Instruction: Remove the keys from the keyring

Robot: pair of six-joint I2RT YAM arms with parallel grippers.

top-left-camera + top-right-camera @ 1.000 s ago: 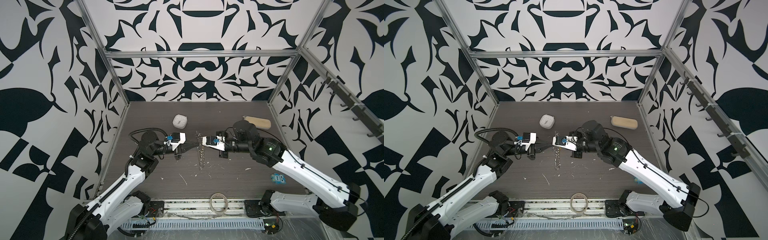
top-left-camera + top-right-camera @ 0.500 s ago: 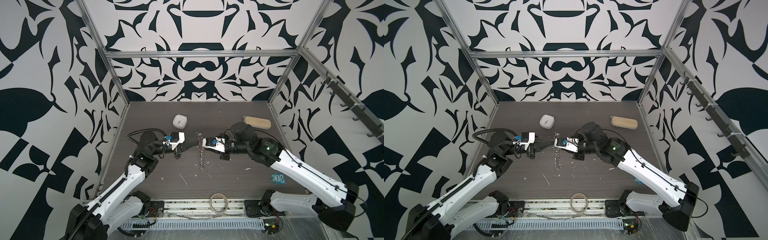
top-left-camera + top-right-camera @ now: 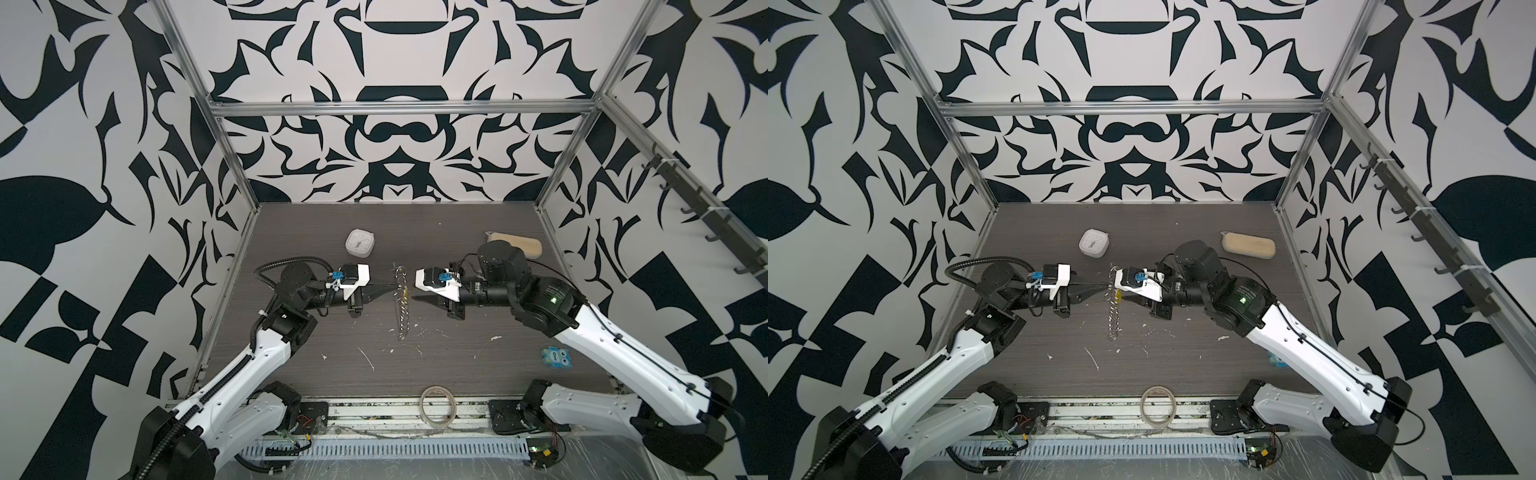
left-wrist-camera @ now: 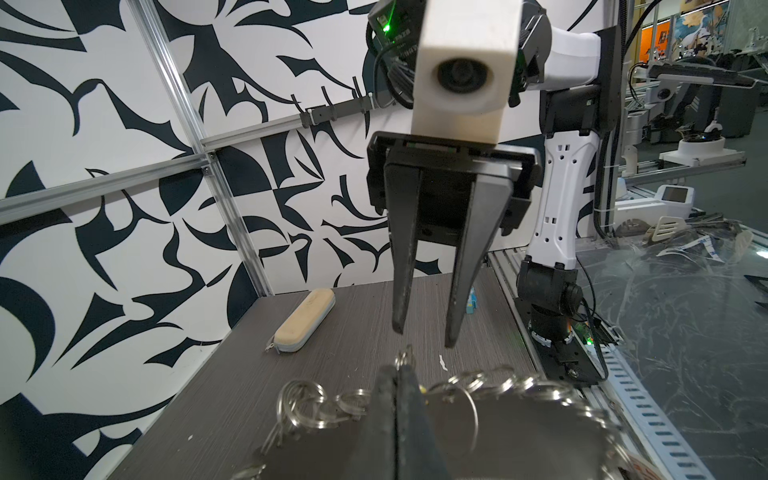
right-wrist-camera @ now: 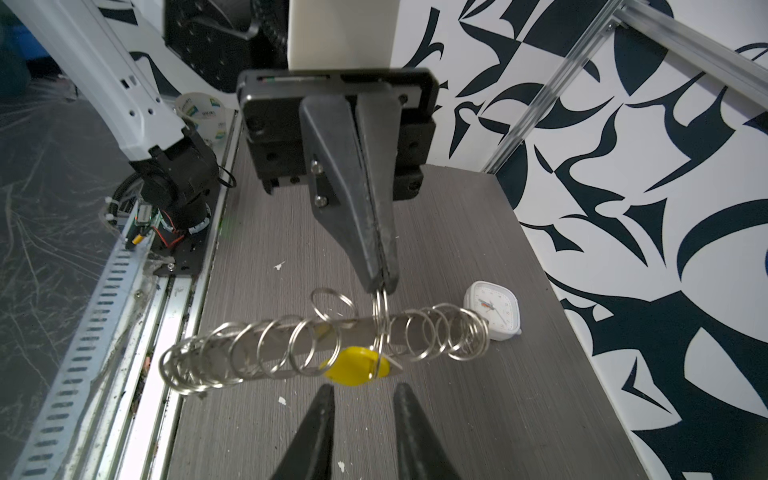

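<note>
The keyring (image 3: 402,316) is a chain of silvery rings hanging above the table, also in a top view (image 3: 1113,316). My left gripper (image 3: 395,289) is shut on one ring near the chain's top, its tips pinching the ring (image 5: 380,286) in the right wrist view. The keys, a yellow tag (image 5: 355,370), dangle from that ring and show in both top views (image 3: 405,294) (image 3: 1119,296). My right gripper (image 5: 363,387) is open just short of the tag, touching nothing. It faces the left gripper (image 4: 401,368) from a small gap, fingers apart (image 4: 424,337).
A white square clock (image 3: 360,244) sits behind the chain. A beige case (image 3: 515,245) lies at the back right. A small blue item (image 3: 557,357) is on the right. A translucent tape roll (image 3: 437,410) rests on the front rail. White scraps dot the tabletop.
My right gripper has opened and drawn back a little to the right, away from the chain. The left gripper stays shut on the ring, holding the chain in place.
</note>
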